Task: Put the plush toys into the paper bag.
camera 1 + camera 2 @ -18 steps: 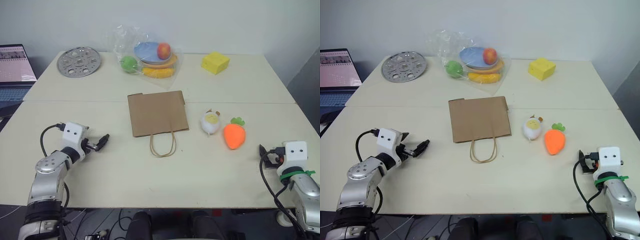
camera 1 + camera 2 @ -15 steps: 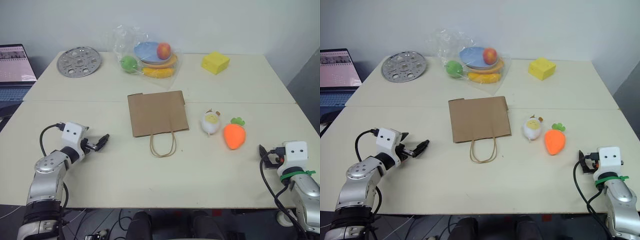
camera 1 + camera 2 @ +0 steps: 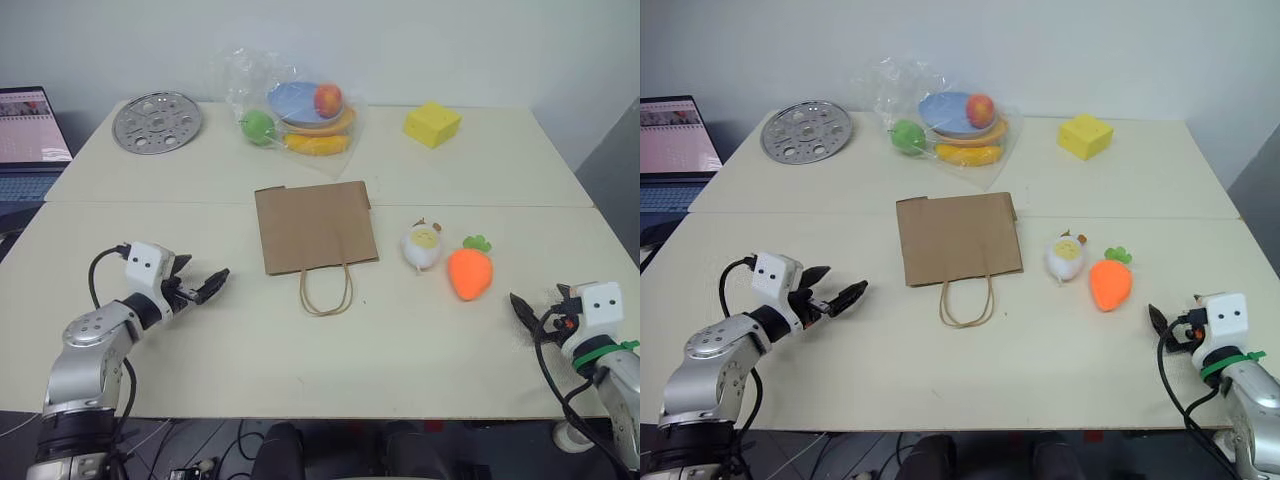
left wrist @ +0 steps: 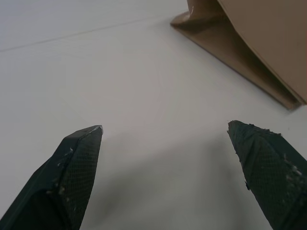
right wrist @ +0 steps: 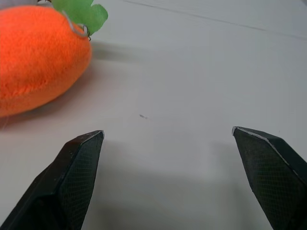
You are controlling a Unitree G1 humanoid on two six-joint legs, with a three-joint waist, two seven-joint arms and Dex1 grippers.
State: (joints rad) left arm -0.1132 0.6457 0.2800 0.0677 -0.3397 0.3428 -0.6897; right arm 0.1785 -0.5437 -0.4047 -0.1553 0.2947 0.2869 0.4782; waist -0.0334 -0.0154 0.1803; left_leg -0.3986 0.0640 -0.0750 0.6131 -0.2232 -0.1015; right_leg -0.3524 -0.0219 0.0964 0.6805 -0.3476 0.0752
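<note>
- Nothing is bagged yet: the carrot plush (image 3: 468, 272) and the white round plush (image 3: 421, 245) lie on the desk (image 3: 330, 375), just ahead and inward of the right hand (image 3: 520, 308).
- The flat paper bag (image 3: 315, 226) lies ahead and inward of the left hand (image 3: 212, 285).
- Both hands are spread, empty.
- The bag's mouth looks unopened; its inside is hidden.

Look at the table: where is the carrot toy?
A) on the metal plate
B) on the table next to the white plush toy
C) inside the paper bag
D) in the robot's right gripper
B: the carrot plush lies on the table beside the white plush toy, outside the paper bag.
</note>
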